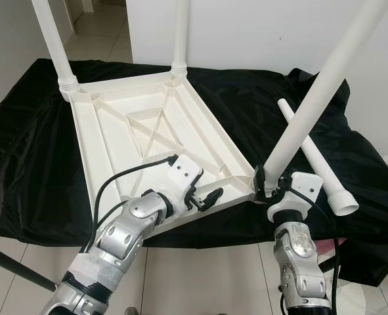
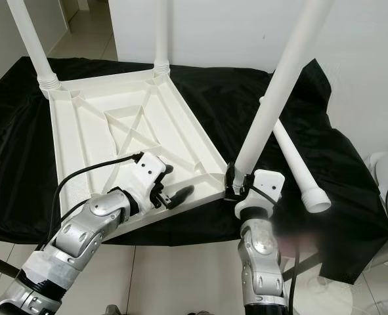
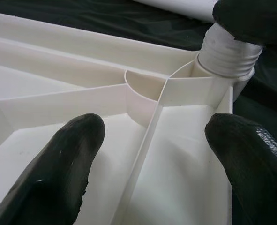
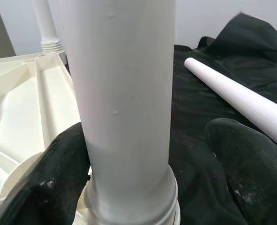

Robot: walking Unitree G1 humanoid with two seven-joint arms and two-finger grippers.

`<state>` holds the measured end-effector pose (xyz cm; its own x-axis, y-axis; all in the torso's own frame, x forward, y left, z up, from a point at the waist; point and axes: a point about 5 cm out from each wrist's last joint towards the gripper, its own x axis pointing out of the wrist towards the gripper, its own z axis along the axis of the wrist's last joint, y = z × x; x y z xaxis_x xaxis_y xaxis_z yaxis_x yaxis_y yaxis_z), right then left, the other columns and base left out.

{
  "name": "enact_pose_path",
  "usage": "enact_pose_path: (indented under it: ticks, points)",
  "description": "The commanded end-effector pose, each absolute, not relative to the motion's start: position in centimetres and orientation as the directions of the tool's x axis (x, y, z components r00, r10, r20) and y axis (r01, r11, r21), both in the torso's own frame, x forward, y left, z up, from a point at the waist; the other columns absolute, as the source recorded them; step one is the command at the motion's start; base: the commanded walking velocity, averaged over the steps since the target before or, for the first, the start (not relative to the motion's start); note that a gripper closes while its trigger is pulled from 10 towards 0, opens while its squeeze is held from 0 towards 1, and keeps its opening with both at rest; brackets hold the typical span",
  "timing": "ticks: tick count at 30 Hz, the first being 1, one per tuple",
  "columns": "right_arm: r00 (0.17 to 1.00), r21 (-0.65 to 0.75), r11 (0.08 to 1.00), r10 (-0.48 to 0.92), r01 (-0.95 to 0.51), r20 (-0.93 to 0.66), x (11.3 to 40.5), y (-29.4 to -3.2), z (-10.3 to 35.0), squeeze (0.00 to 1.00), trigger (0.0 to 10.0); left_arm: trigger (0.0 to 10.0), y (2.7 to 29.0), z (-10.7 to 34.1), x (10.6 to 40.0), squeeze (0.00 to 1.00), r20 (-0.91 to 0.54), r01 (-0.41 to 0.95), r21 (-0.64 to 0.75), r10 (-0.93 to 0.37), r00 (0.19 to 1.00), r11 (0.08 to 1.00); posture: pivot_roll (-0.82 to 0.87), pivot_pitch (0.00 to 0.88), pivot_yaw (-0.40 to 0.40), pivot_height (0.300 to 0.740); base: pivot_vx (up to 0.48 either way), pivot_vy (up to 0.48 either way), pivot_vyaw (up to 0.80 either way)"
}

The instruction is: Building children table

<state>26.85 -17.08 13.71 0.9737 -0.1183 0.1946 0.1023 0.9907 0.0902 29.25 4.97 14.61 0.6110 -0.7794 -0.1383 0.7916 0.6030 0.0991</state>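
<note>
One white plastic children's table (image 1: 155, 141) lies upside down on a black cloth (image 1: 33, 164), its ribbed underside facing up. Counting from the left, three white legs stand in its corner sockets: a far-left leg (image 1: 52, 41), a far-middle leg (image 1: 181, 33) and a near-right leg (image 1: 318, 92) that leans away to the right. All three are cut off by the top of the head views. A fourth leg (image 1: 312, 159) lies loose on the cloth to the right, just beyond the standing near-right one, its flared threaded end pointing toward the robot. The left gripper (image 1: 203, 199) rests at the near edge of the upturned table, its jaws open with one black finger (image 3: 58, 173) on each side of an inner rib, close to the corner socket. The right gripper (image 1: 267, 186) is at the base of the near-right leg, where the leg meets its socket; the wrist view shows one finger (image 4: 49, 183) pressed against the leg and the other finger standing off from it, so the jaws bracket the leg without closing fully on it. What carries the cloth is hidden beneath it, apart from dark struts (image 1: 16, 269) at lower left and lower right.
</note>
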Motion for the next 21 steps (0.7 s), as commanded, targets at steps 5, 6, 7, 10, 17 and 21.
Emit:
enact_pose_path:
  ticks: [5, 6, 7, 10, 17, 21]
  points:
    - [0.974, 0.089, 0.990, -0.121, 0.105, 0.190, 26.2, -17.4, 13.3, 0.00, 10.0, 10.0, 5.5, 13.8, 29.9, 0.00, -0.233, 0.759, 0.130, -0.724, 0.649, 0.638, -0.04, 0.080, -0.038, 0.740, 0.000, 0.000, 0.00]
    - [0.974, 0.089, 0.990, -0.121, 0.106, 0.191, 26.1, -17.5, 13.4, 0.00, 10.0, 10.0, 5.6, 13.5, 30.0, 0.00, -0.249, 0.751, 0.136, -0.711, 0.657, 0.646, -0.04, 0.080, -0.038, 0.740, 0.000, 0.000, 0.00]
    - [0.974, 0.088, 0.990, -0.122, 0.107, 0.191, 26.1, -17.5, 13.4, 0.00, 10.0, 10.0, 5.8, 13.3, 30.2, 0.00, -0.265, 0.738, 0.144, -0.692, 0.671, 0.660, -0.04, 0.081, -0.037, 0.740, 0.000, 0.000, 0.00]
    - [0.974, 0.087, 0.990, -0.122, 0.107, 0.193, 26.1, -17.6, 13.4, 0.00, 10.0, 10.0, 6.1, 13.0, 30.5, 0.00, -0.288, 0.717, 0.154, -0.663, 0.691, 0.680, -0.04, 0.081, -0.036, 0.740, 0.000, 0.000, 0.00]
    - [0.972, 0.092, 0.990, -0.125, 0.108, 0.199, 26.3, -17.7, 13.5, 0.00, 10.0, 10.0, 7.4, 12.7, 31.7, 0.00, -0.325, 0.638, 0.178, -0.567, 0.757, 0.749, -0.04, 0.081, -0.029, 0.740, 0.000, 0.000, 0.00]
    - [0.972, 0.096, 0.989, -0.127, 0.110, 0.199, 26.3, -17.6, 13.5, 0.00, 10.0, 3.7, 8.4, 12.6, 32.3, 0.00, -0.334, 0.572, 0.178, -0.498, 0.800, 0.800, -0.04, 0.082, -0.029, 0.740, 0.000, 0.000, 0.00]
